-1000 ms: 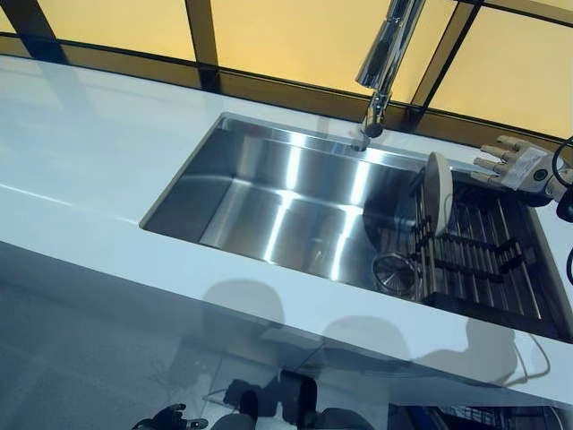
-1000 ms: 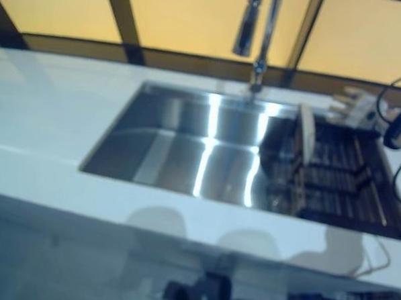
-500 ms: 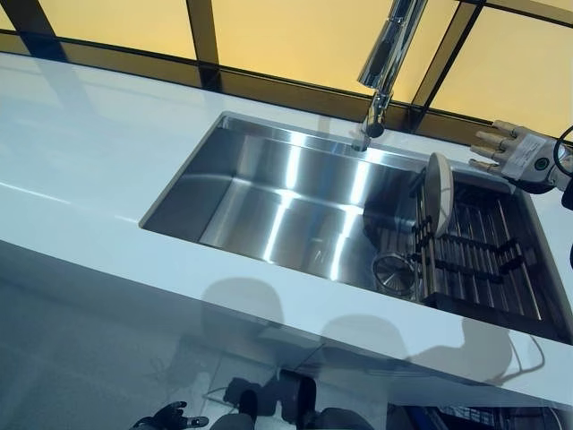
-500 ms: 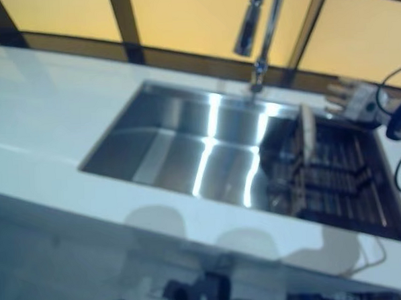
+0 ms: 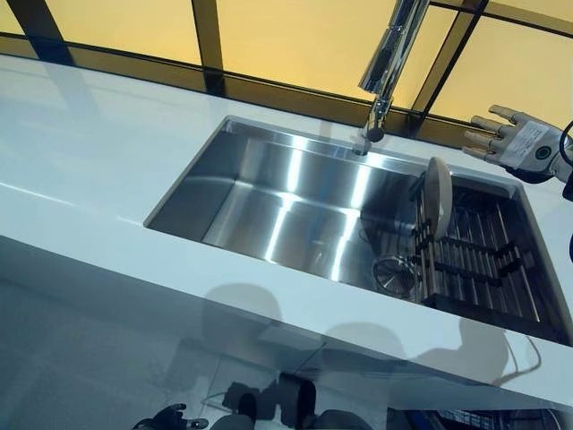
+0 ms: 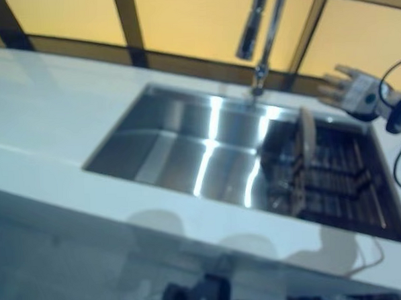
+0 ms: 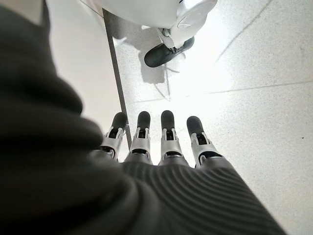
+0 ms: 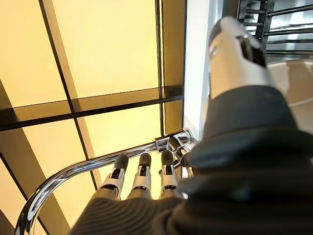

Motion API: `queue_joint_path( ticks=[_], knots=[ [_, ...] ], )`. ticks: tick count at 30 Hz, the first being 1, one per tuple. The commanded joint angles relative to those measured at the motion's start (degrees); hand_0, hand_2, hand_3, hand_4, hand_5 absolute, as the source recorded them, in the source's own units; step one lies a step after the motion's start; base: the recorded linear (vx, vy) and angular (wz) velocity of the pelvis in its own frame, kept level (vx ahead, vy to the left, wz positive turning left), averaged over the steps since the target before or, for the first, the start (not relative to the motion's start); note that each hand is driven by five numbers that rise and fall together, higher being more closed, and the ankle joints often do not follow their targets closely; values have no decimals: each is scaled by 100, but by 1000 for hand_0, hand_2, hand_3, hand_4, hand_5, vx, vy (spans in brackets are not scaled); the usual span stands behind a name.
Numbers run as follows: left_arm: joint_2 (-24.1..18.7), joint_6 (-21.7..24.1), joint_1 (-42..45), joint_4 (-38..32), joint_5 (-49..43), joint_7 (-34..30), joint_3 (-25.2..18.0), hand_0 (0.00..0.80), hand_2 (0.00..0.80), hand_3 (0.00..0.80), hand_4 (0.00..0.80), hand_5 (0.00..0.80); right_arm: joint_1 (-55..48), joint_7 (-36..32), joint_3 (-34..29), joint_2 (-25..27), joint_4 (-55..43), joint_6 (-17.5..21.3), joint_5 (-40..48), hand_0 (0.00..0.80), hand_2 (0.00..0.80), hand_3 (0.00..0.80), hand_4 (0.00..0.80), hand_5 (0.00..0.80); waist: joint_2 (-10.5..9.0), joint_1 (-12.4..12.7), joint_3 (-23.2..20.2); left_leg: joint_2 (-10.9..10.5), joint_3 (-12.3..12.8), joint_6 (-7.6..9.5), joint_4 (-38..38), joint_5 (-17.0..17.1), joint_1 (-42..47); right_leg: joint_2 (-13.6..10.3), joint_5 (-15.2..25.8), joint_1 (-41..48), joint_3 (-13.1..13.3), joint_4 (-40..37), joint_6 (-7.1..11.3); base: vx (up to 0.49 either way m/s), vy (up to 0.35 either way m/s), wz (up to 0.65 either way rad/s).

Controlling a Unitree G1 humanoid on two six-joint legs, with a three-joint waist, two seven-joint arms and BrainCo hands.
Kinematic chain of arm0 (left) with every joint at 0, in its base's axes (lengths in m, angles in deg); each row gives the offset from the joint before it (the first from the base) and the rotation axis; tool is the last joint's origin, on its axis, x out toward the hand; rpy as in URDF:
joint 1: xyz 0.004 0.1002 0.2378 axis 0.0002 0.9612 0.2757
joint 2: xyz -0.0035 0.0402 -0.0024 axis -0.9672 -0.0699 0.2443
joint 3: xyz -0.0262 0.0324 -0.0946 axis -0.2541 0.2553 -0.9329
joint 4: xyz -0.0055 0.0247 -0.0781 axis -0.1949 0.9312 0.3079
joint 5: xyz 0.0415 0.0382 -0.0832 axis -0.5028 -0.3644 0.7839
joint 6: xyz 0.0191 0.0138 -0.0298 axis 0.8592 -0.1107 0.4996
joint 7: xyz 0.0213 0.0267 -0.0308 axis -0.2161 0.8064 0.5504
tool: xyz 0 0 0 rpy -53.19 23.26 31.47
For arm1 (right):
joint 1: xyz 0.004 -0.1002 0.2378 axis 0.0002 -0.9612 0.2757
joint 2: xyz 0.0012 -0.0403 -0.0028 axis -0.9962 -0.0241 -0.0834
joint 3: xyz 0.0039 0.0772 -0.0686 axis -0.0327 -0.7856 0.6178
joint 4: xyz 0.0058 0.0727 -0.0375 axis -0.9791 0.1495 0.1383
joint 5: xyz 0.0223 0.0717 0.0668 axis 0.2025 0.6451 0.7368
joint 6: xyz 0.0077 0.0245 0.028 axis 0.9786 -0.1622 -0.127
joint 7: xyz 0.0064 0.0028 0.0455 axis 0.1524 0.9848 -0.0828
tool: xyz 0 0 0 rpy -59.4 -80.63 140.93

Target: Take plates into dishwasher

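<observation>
Left eye view: we see plate (image 5: 438, 195) upright in rack (image 5: 483, 260), right part of sink (image 5: 295, 202); right hand (image 5: 510, 141) upper right, fingers spread, empty.
Left wrist view: we see left hand (image 7: 161, 142) fingers straight, above floor (image 7: 244, 98).

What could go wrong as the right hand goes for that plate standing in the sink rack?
The plate stands on edge at the back left end of the dark rack, so a nudge from the open right hand could tip it into the steel sink. The faucet hangs close by, so a swing of the arm could strike it. The left hand hangs by the floor, too far off to help.
</observation>
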Motion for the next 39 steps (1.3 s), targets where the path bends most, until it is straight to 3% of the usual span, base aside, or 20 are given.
queue_joint_path(
  ticks=[1, 11, 39],
  knots=[
    [-199, 23, 58, -124, -102, -50, 230, 0, 0, 0, 0, 0, 901, 1, 419, 108, -83, -143, 274, 0, 0, 0, 0, 0, -44, 218, -166, -139, 168, 338, 23, -1079, 232, 43, -524, -507, 124, 345, 278, 0, 0, 0],
    [-174, 81, 45, 2, -166, -38, 275, 0, 0, 0, 0, 0, 1016, -208, 691, -136, -61, 120, 572, 0, 0, 0, 0, 0, -26, 298, -153, -135, 95, 323, 23, -1072, 250, 14, -559, -510, 57, 371, 250, 6, -3, 1],
    [-137, 206, -115, -147, 38, 5, 500, 0, 0, 0, 0, 0, 1301, -673, 1185, -451, 147, -33, 728, 0, 0, 0, 0, 0, 161, 341, 172, -38, 46, 173, 23, -954, -51, -61, -774, -929, -78, 695, 82, -3, -6, 2]
  ],
)
